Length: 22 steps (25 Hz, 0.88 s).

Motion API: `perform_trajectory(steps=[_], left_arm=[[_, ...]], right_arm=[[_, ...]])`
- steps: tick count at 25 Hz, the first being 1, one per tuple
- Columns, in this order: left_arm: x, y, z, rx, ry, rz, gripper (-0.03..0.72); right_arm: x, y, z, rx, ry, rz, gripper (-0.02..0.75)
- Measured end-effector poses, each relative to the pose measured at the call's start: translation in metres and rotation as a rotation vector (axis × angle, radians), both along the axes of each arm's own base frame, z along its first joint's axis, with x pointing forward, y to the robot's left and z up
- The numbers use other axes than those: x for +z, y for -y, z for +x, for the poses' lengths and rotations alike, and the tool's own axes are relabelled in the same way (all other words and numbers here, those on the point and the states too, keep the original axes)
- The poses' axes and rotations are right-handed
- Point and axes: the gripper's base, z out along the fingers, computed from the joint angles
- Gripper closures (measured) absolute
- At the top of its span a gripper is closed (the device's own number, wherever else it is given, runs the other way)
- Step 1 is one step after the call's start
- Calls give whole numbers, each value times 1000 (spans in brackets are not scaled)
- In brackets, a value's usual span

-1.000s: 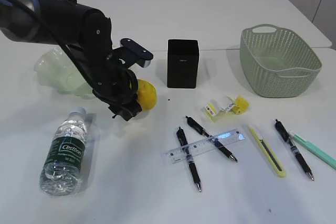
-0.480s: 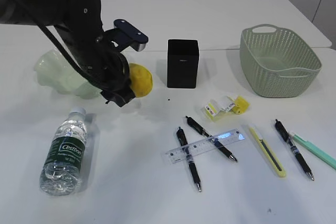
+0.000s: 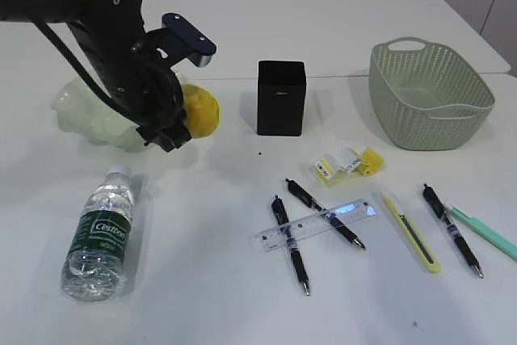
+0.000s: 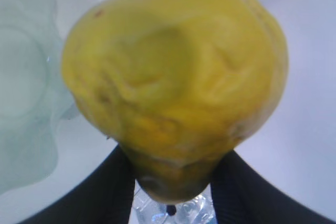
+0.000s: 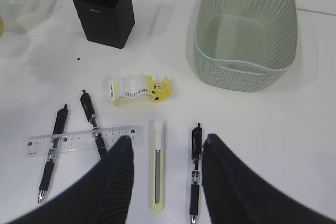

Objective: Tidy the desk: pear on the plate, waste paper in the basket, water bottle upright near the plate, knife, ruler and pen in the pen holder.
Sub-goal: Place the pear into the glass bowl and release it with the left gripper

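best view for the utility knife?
Right wrist view: the knife lies whole and close between the open right gripper's fingers, slider visible. The exterior view shows it smaller and slanted. Left wrist view misses it.

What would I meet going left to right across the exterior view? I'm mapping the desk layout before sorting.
Plate → water bottle → pear held in the left claw → pen holder → waste paper → knife → basket.
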Motion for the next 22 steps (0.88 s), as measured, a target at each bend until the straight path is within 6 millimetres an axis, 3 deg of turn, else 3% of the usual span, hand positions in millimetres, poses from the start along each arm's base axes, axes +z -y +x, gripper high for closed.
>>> perform_trajectory(steps=[9,22], left_arm=[[8,-25,8,77,8,2,386],[12,-28,8,75,19,13,386]], right_arm=[[0,0,0,0,-2,0,416],[0,0,0,0,-2,0,416]])
